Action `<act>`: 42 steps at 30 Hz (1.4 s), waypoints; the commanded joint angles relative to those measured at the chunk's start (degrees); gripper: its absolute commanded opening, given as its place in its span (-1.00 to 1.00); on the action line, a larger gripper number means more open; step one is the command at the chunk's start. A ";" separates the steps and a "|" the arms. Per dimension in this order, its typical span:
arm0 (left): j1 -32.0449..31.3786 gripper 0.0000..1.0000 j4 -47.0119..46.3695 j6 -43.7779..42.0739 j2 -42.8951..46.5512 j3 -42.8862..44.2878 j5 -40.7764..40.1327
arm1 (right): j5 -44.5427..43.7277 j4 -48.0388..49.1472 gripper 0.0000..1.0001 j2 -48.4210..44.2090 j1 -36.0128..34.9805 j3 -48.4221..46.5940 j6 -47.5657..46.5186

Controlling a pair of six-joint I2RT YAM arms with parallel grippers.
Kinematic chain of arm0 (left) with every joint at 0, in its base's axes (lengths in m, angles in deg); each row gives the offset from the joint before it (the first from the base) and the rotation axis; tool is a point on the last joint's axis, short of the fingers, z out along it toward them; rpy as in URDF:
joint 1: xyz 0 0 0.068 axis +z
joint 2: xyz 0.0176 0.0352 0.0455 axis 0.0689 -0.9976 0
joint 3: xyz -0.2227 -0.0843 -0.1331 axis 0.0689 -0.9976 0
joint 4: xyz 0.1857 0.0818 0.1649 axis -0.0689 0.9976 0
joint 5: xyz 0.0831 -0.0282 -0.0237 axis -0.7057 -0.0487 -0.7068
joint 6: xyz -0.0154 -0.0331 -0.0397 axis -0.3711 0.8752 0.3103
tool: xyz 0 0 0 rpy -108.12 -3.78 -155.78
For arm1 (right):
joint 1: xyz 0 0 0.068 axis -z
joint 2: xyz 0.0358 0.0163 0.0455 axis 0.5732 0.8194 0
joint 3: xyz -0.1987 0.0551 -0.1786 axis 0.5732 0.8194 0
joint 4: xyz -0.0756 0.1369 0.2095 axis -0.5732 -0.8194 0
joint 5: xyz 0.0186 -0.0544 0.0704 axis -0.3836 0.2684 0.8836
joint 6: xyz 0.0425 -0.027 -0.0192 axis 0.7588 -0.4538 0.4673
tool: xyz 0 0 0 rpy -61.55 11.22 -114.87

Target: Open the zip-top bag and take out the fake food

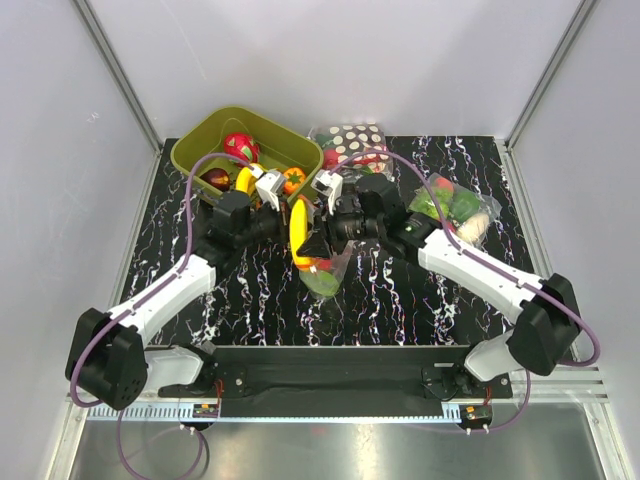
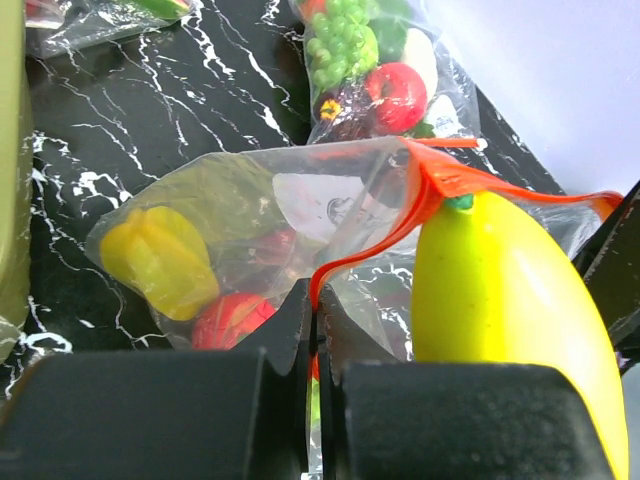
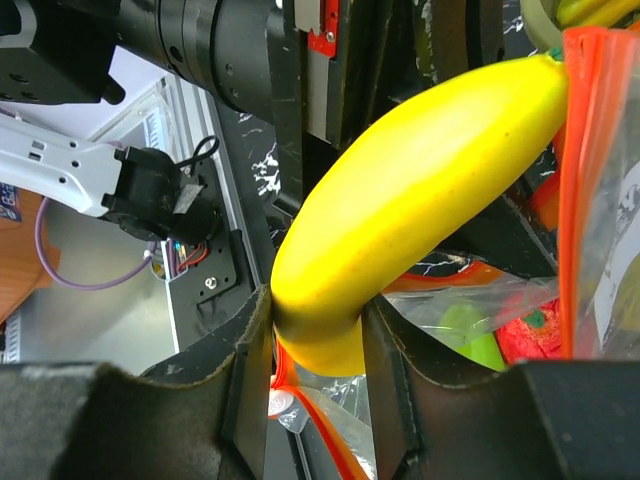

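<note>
The clear crinkly zip-top bag [image 2: 230,200], pinched by the left end effector [image 2: 315,305], may be yanked free if the glossy yellow banana [image 3: 400,200] clamped in the right end effector [image 3: 315,325] is snagged.

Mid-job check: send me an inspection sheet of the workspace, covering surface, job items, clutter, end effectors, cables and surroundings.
Surface: black table with white marbling.
Job's things: zip-top bag open at centre; banana sticking out of its mouth; yellow piece and red fruit inside.
Clutter: green bin holding a dragon fruit toy and other toys; polka-dot bag; vegetable bag.
End effectors: left end effector shut on the bag's orange zip strip; right end effector shut on the banana.
Cables: purple cable loops along each arm; no snag seen.
Surroundings: white walls, metal frame posts.
</note>
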 commanded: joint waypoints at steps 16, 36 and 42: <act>-3.49 -1.00 1.04 -4.76 0.43 -1.99 5.26 | 9.92 1.72 -0.63 5.04 -1.08 -14.53 -10.37; -3.23 -1.00 2.19 -2.21 3.14 -5.23 -6.26 | -18.13 12.98 -0.74 -13.44 0.41 -3.01 -5.36; -3.23 -1.00 4.38 -2.04 8.24 -7.08 -6.87 | -13.84 12.71 -0.74 -7.21 8.32 -7.49 -3.78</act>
